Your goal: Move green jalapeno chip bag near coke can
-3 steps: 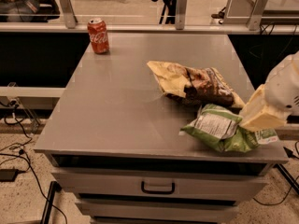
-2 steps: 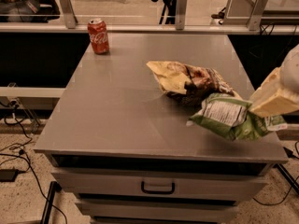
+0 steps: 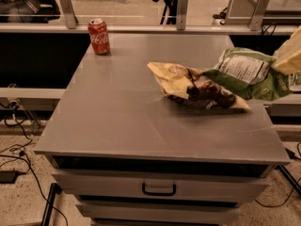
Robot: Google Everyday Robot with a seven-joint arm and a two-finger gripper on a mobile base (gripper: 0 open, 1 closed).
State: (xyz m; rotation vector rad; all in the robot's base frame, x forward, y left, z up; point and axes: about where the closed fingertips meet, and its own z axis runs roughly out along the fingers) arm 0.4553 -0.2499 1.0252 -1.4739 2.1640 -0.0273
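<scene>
Lifting stage: the gripper [image 3: 288, 59] sits at the right edge of the view and carries the green jalapeno chip bag [image 3: 244, 72] by its right end. The fingers appear clamped on the foil, since the bag hangs clear of the desk [image 3: 131, 126].
Change: a second ago the bag lay on the desk's near right corner; it is now raised and further back, by the right edge.
Meaning: the pick-up looks complete; the carry leftward remains.
Coke can [image 3: 99, 36]: upright at the far left corner, well apart from the held bag.
Obstacle: the yellow-and-brown bag [image 3: 197, 86] lies mid-desk, just beside the held bag and towards the can; a low path would probably brush it.
Surroundings: a drawer handle [image 3: 159, 190] below the desk top; cables [image 3: 14, 149] on the floor at left.
</scene>
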